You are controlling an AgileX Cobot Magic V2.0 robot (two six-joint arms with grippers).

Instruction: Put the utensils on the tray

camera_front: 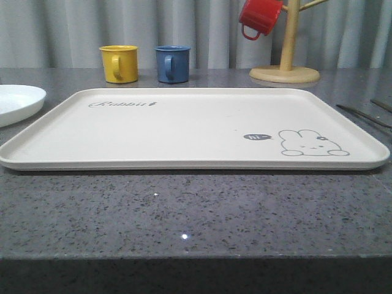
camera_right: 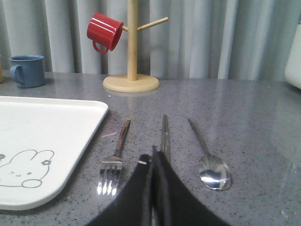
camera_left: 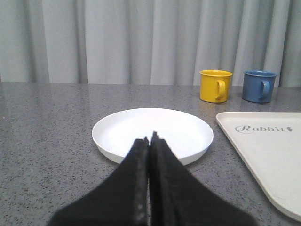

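A cream tray (camera_front: 184, 131) with a grey rabbit drawing and "Rabbit" script lies flat and bare on the speckled grey surface (camera_front: 196, 214), while the utensils rest on that surface just off the tray's right edge. Seen from the right wrist, the fork (camera_right: 114, 162), the knife (camera_right: 164, 134) and the spoon (camera_right: 209, 162) lie side by side, handles pointing toward the curtain, the fork nearest the tray and the spoon farthest from it, none touching the tray. The right gripper (camera_right: 153, 157) hangs low by the near end of the knife, its black fingers clenched together with nothing between them. The left gripper (camera_left: 149, 141) sits on the other side of the tray, its fingers likewise pressed together and holding nothing, in front of a white round plate (camera_left: 153, 134) that rests beside the tray's left end. Behind the tray stand a yellow mug (camera_front: 119, 63) and a blue mug (camera_front: 172, 63), with a red mug (camera_front: 260, 17) hung on a wooden mug tree (camera_front: 285, 61) to the right.
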